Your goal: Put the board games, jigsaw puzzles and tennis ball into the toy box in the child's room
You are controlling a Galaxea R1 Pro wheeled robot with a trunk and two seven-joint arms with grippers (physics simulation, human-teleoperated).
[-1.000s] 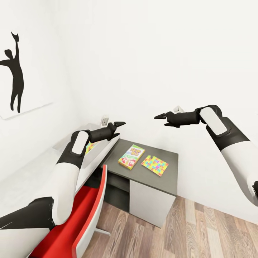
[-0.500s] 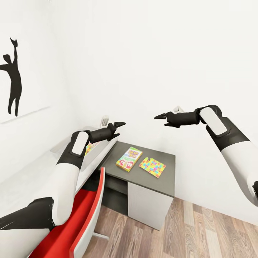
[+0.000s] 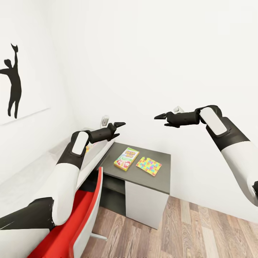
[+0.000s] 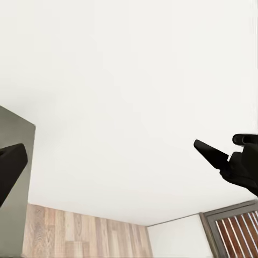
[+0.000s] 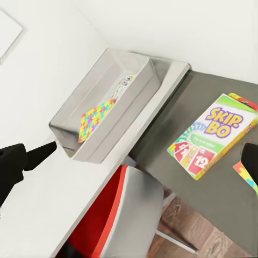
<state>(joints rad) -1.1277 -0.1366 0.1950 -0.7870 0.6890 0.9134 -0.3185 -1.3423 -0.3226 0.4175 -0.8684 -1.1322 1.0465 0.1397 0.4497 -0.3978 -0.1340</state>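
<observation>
Both hands, left [image 3: 121, 127] and right [image 3: 160, 117], hover spread and empty above the tabletop [image 3: 161, 159], game [image 3: 126, 158] beside puzzle [image 3: 148, 166]; a careless reach risks sliding either off the edge

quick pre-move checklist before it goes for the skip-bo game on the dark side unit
1. Board game reachable from above: ok, it lies flat on the dark side unit with nothing on top of it.
2. Jigsaw puzzle apart from the game: ok, a gap shows in the head view.
3. Right gripper ready: ok, fingers apart, nothing between them.
4. Left gripper free: ok, open, holding nothing.
5. Toy box has room: ok, one puzzle sheet and something pale inside, floor space left.
6. Red chair out of the arm's path: cannot tell, it stands close to the desk.
</observation>
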